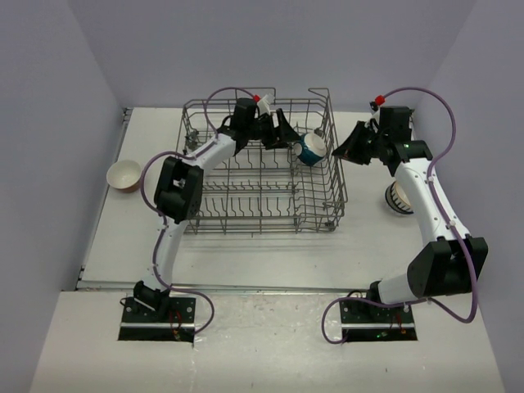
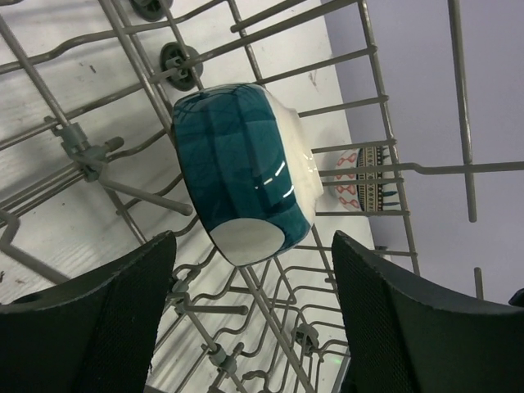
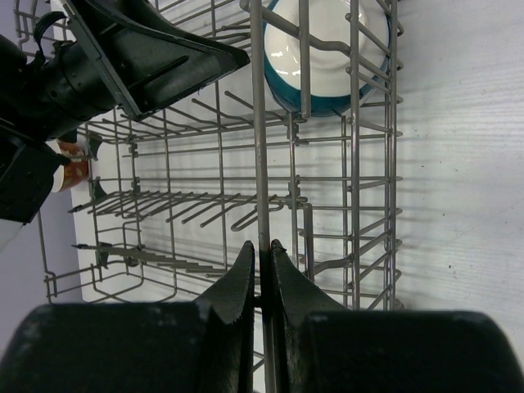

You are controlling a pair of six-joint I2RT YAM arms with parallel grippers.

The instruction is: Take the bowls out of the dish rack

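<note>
While right gripper (image 3: 262, 250) is clamped on a side-wall wire of the dish rack (image 1: 246, 205), left gripper (image 2: 254, 246) is open and holds nothing. Teal-white bowl (image 2: 246, 172) lies on its side just ahead of it, foot toward that wall, mouth away from it. Gaps on both flanks, tines below.

No writing, label, brand, number or sign can be read in any of the three views. The only markings are the red and dark ornament bands on the small round patterned ceramic bowl (image 2: 356, 195) in the left wrist view, and they form no letters or figures.
</note>
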